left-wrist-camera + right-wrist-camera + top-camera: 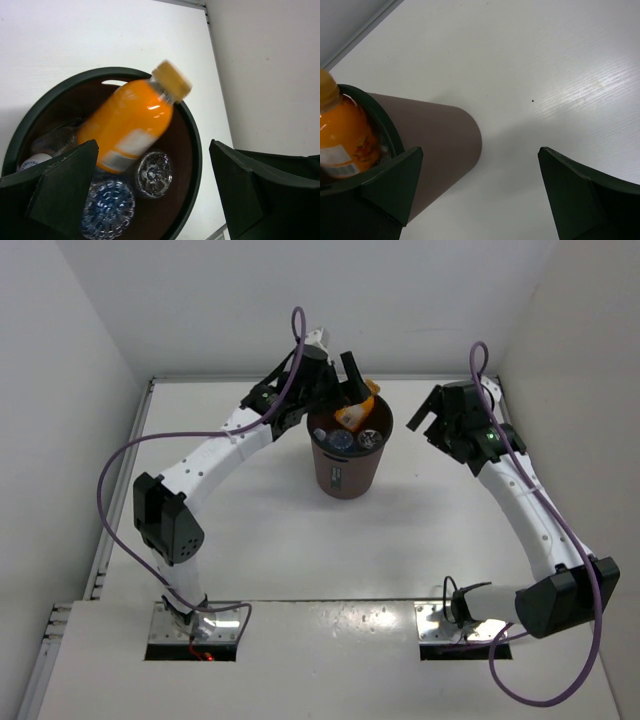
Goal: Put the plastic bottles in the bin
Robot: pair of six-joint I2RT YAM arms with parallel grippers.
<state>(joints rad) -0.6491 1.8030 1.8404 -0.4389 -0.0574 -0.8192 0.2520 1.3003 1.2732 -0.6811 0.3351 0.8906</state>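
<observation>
The orange bottle (127,122) is falling tilted into the mouth of the bin (345,478), its yellow cap poking up past the rim (its outline is blurred in the left wrist view). Beneath it, inside the bin, stand the clear bottles (107,210), seen end-on. The left gripper (152,150) hovers right above the bin with its jaws spread wide, touching nothing. The right gripper (480,150) hangs near the bin's right side, also spread wide and empty. The bin stands upright on the white table (250,530).
</observation>
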